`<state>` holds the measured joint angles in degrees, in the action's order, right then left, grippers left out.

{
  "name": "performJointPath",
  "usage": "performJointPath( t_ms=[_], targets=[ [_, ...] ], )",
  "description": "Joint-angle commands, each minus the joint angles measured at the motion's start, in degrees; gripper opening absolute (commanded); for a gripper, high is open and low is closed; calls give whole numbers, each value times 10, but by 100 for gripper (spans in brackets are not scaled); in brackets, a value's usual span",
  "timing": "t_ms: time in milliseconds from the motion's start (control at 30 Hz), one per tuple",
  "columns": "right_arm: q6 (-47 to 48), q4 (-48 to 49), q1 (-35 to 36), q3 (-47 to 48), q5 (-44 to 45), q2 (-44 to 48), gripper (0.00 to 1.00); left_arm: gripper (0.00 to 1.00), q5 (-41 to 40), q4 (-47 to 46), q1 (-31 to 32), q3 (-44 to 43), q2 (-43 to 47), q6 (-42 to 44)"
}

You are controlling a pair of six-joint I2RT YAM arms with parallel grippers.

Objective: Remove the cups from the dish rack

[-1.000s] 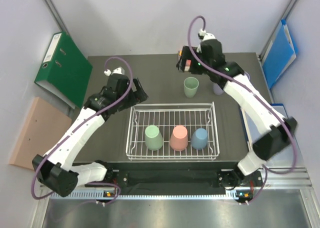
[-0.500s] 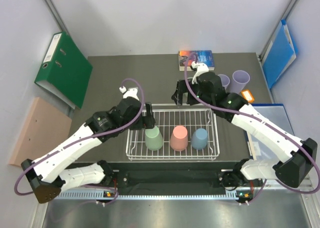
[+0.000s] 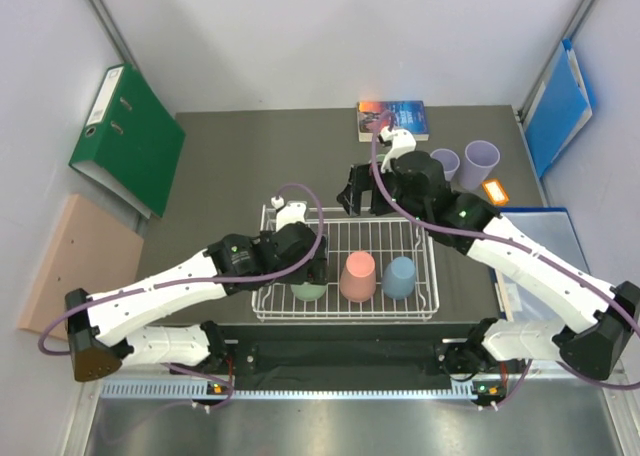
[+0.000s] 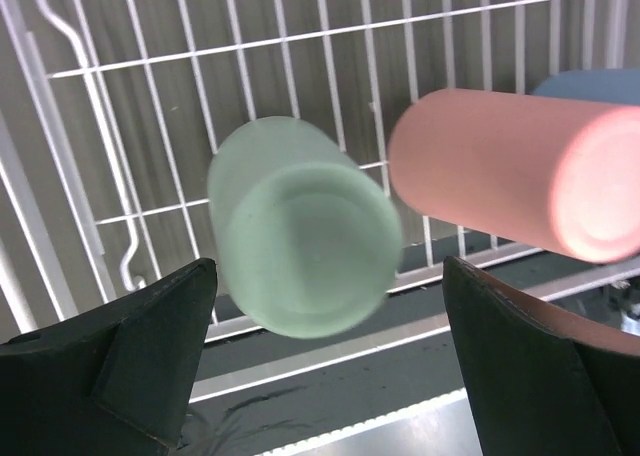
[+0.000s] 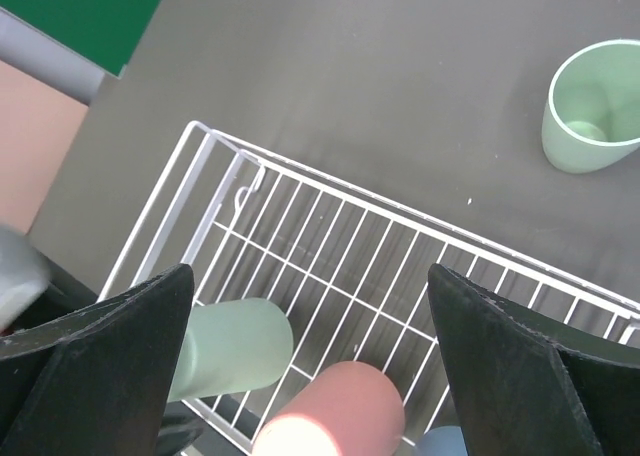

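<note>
The white wire dish rack (image 3: 345, 213) holds three upside-down cups in its front row: a green cup (image 3: 308, 293), a pink cup (image 3: 358, 276) and a blue cup (image 3: 400, 276). My left gripper (image 3: 305, 266) hangs open just over the green cup (image 4: 300, 241), one finger on each side, not touching it. The right gripper (image 3: 360, 198) is open above the rack's far edge (image 5: 330, 201), with nothing between its fingers. Another green cup (image 5: 590, 106) stands upright on the table behind the rack. Two lavender cups (image 3: 445, 163) (image 3: 481, 159) stand at the back right.
A book (image 3: 393, 119) lies at the table's far edge and an orange tag (image 3: 495, 191) beside the lavender cups. A green binder (image 3: 125, 136) and a tan board (image 3: 70, 266) are off the left side; a blue folder (image 3: 560, 106) leans at the right.
The left arm swung back and right from beside the rack to over the green cup. The right arm drew back from the far table to the rack's far edge. Both grippers stayed open.
</note>
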<state>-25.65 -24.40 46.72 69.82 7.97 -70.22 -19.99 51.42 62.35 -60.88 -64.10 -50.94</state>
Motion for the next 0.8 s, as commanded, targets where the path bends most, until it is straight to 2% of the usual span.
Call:
performJointPath(
  t_ms=[0, 267, 333, 367, 400, 433, 500, 533, 600, 767],
  targets=[
    [-7, 6, 11, 8, 21, 41, 100, 99, -47, -5, 2, 17, -9, -25],
    [-7, -5, 11, -17, 28, 71, 100, 99, -74, 13, 2, 3, -66, -32],
    [-8, -5, 11, -22, 28, 77, 99, 90, -73, 11, 3, 1, -72, -33],
    [-7, -5, 12, -25, 28, 79, 100, 82, -69, 9, 2, 1, -74, -33],
    [-8, -5, 10, -28, 29, 81, 100, 61, -68, 7, 2, 1, -74, -34],
    [-8, -6, 11, -30, 30, 85, 100, 46, -68, 9, 2, 1, -72, -39],
    [-7, -7, 12, -33, 34, 90, 99, 23, -64, 6, 3, 2, -64, -39],
    [-7, -6, 12, -35, 38, 96, 99, 0, -63, 6, 3, -1, -61, -38],
    [-7, -6, 12, -36, 44, 101, 98, 0, -71, 18, 2, -12, -53, -42],
    [-13, -13, 12, -29, 74, 110, 96, 0, -104, 62, 2, -111, -22, -25]
  ],
)
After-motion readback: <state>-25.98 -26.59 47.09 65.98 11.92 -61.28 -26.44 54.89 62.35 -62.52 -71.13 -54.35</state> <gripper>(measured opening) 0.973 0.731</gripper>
